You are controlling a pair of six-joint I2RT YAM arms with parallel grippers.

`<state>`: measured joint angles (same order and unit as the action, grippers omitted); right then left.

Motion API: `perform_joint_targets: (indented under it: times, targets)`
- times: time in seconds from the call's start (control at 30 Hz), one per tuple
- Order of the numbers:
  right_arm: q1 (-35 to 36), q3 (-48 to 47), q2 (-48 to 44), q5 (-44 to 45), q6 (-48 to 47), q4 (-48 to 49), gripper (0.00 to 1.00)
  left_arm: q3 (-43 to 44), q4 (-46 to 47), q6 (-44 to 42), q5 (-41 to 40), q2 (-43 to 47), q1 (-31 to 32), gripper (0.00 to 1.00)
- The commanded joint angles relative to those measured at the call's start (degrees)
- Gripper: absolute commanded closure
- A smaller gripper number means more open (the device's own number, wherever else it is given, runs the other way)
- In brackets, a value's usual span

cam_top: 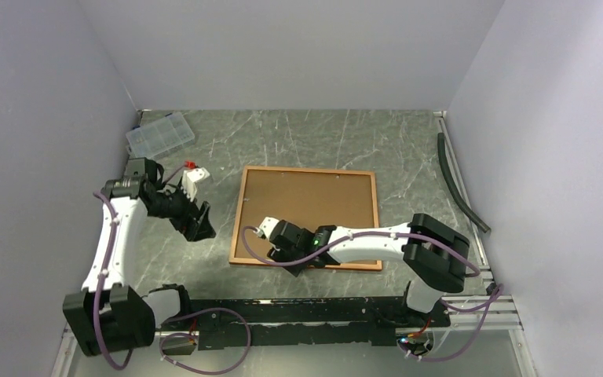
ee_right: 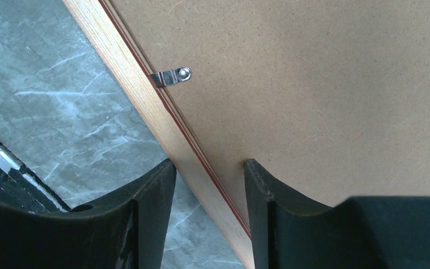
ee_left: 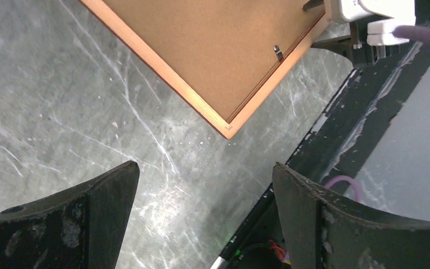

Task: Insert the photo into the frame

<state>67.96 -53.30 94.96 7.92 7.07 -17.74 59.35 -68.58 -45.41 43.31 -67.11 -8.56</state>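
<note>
One frame [cam_top: 308, 168] lay back-up on the table [cam_top: 220, 149], board [cam_top: 306, 200] seated in it, the photo in no view. The right gripper [ee_right: 208, 165] stood half-parted astride the near rail, clamping nothing; the left gripper [ee_left: 204, 165] hung wide and empty. The clip [ee_right: 172, 75] bridged the seam, so prying the board against it would likely bend one or the other.

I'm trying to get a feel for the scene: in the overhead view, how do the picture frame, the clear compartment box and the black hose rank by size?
1. The picture frame, clearly largest.
2-3. Unsure: the black hose is longer but thin, while the clear compartment box is shorter but wider.
</note>
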Motion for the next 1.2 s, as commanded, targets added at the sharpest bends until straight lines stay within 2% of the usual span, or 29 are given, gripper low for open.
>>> perform_joint_targets:
  times: [0.0,0.23,0.37,0.47,0.6,0.8,0.93,1.0,1.13,1.17]
  targets:
    - [0.10,-0.75,1.65,1.97,-0.69,1.98,0.54,-4.27,2.95,-10.09,3.47,6.77,-0.24,0.05]
    - [0.19,-1.54,2.24,0.76,-1.91,1.96,0.70,-6.81,3.76,-17.21,2.48,9.47,-0.23,0.05]
    - [0.23,-2.91,3.43,-0.60,-2.06,2.82,0.89,-9.01,3.85,-22.51,1.99,10.87,-0.21,0.05]
    - [0.13,-6.69,4.24,-0.44,-2.06,2.71,0.94,-12.91,6.10,-26.33,1.73,14.75,-0.20,0.05]
    - [-0.01,-13.57,4.41,-1.85,-2.07,1.00,0.99,-16.10,9.45,-31.60,2.65,19.77,-0.16,0.06]
    - [-0.28,-19.74,0.70,-4.52,-1.15,-0.22,1.00,-24.39,15.09,-48.18,2.46,30.09,-0.17,0.12]
    - [-0.62,-24.11,-0.13,-5.66,-1.19,-3.49,1.00,-31.68,26.19,-54.10,6.34,37.50,-0.14,0.11]
    - [-0.95,-26.02,0.04,-6.35,-1.03,-4.70,1.00,-33.01,30.19,-55.82,8.34,38.36,-0.15,0.10]
    - [-1.85,-29.78,0.55,-8.42,-0.19,-6.48,1.00,-31.90,27.77,-63.95,8.68,34.78,-0.21,0.11]
    - [-1.87,-30.72,0.71,-9.33,-0.14,-6.85,1.00,-32.26,31.07,-63.13,9.22,34.73,-0.15,0.12]
